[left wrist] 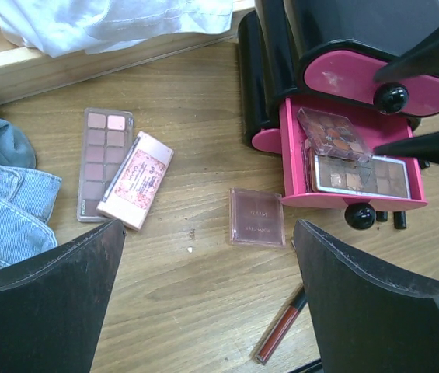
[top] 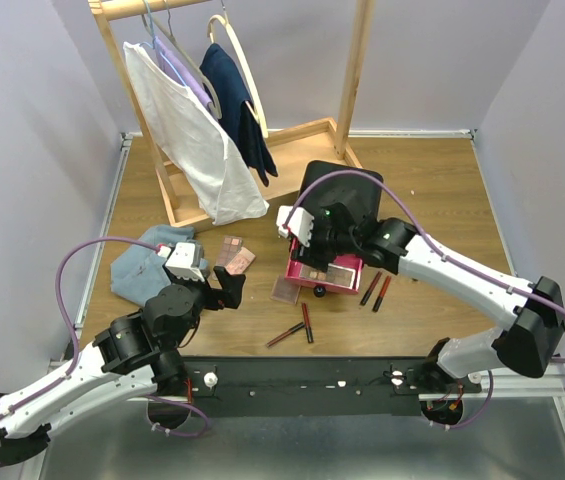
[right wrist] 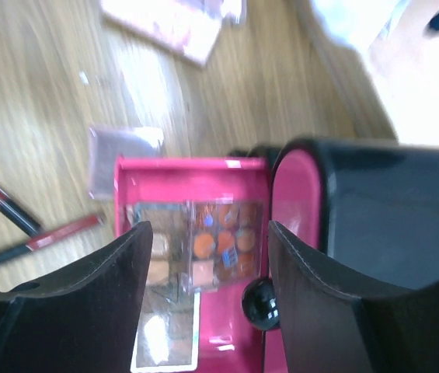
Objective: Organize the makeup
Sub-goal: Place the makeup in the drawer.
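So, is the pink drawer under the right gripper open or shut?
Open: the pink drawer juts out of the black box, two eyeshadow palettes visible inside.

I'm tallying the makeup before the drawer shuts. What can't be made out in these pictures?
Top view: what lies in the open pink drawer, mostly covered by the right end effector.
Right wrist view: blur smears the orange-pan palette; the palette beneath is partly behind a finger.
Left wrist view: the red lip tube passes behind a finger of the left end effector; two dark tube ends show past the drawer, hiding the rest.
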